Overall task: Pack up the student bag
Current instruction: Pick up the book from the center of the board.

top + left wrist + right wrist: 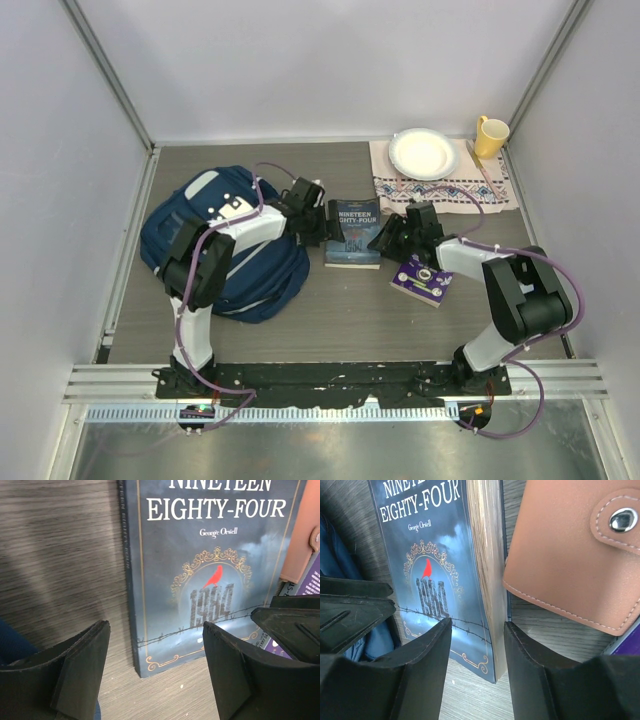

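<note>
The student bag [225, 250], navy blue with pale trim, lies at the left of the table under my left arm. Right of it, flat on the table, is a dark blue paperback, "Nineteen Eighty-Four" [353, 232]. My left gripper [155, 665] stands open low over the table at the book's [210, 565] near left corner, nothing between its fingers. My right gripper [477, 650] is at the near right corner of the book [445, 575]. One finger [427, 665] is over the cover and the other [530, 670] is beside the page edge, with gaps still showing.
A tan snap wallet [575, 550] lies just right of the book, beside a purple booklet [422, 280]. At the back right, an embroidered cloth [480, 190] carries a white plate [423, 153], with a yellow mug [490, 136] next to it. Grey walls enclose the table.
</note>
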Controlling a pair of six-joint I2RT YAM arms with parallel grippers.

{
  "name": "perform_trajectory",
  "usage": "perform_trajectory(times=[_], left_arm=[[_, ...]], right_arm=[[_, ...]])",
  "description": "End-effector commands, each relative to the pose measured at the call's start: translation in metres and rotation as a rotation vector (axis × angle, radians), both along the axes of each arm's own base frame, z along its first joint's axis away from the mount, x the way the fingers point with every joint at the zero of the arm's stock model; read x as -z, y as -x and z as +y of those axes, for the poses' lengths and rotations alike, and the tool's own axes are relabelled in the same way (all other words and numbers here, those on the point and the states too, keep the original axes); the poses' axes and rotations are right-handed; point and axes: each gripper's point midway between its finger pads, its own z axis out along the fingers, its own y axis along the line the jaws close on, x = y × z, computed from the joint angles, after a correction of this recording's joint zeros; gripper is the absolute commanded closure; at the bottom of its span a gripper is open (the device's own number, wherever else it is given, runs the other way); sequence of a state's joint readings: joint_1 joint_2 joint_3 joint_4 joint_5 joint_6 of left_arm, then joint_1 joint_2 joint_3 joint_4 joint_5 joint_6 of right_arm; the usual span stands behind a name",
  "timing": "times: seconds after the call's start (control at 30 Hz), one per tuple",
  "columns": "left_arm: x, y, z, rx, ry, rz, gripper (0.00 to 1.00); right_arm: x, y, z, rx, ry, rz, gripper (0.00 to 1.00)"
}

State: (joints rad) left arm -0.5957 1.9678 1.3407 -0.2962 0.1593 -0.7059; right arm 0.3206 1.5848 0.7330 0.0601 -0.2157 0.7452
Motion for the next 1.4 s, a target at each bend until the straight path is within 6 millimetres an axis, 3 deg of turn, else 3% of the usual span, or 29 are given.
perform_trajectory(times=[0.0, 0.13, 0.27, 0.4, 0.47, 0.8, 0.9, 0.93, 1.03, 1.23, 1.27, 1.33, 1.37], left_arm=[[-0.002, 0.004, -0.019, 0.033, 0.097, 0.007, 0.24], [-0.002, 0.01, -0.029, 0.062, 0.137, 0.02, 0.25], [-0.002, 0.013, -0.035, 0.073, 0.156, 0.027, 0.28], [-0.004, 0.014, -0.04, 0.08, 0.174, 0.029, 0.29], [-0.005, 0.014, -0.04, 0.079, 0.175, 0.029, 0.3], [-0.011, 0.014, -0.046, 0.099, 0.21, 0.026, 0.34], [-0.011, 0.014, -0.046, 0.099, 0.209, 0.024, 0.35], [-0.012, 0.014, -0.045, 0.096, 0.207, 0.021, 0.35], [-0.015, 0.012, -0.04, 0.085, 0.183, -0.003, 0.36], [-0.068, 0.001, -0.015, 0.036, 0.106, -0.152, 0.2], [-0.089, 0.0, -0.01, 0.029, 0.103, -0.203, 0.18], [-0.103, -0.001, 0.004, -0.001, 0.07, -0.237, 0.14], [-0.12, -0.001, 0.013, -0.022, 0.067, -0.281, 0.13]], right_arm=[[-0.023, -0.006, 0.013, -0.029, -0.084, -0.078, 0.5], [-0.039, -0.006, 0.018, -0.039, -0.124, -0.113, 0.52], [-0.042, -0.006, 0.023, -0.051, -0.158, -0.115, 0.54], [-0.038, -0.003, 0.026, -0.053, -0.187, -0.103, 0.55], [-0.033, -0.003, 0.027, -0.058, -0.185, -0.09, 0.63], [-0.023, -0.003, 0.029, -0.054, -0.19, -0.058, 0.58], [-0.021, -0.004, 0.027, -0.044, -0.178, -0.057, 0.67], [-0.021, -0.004, 0.026, -0.041, -0.177, -0.056, 0.79], [-0.028, -0.005, 0.024, -0.036, -0.167, -0.076, 0.99], [-0.069, -0.006, 0.03, -0.069, -0.228, -0.187, 0.99], [-0.074, -0.004, 0.031, -0.071, -0.245, -0.2, 0.99], [-0.094, -0.001, 0.037, -0.091, -0.308, -0.246, 0.99], [-0.102, 0.0, 0.038, -0.099, -0.328, -0.262, 0.99]])
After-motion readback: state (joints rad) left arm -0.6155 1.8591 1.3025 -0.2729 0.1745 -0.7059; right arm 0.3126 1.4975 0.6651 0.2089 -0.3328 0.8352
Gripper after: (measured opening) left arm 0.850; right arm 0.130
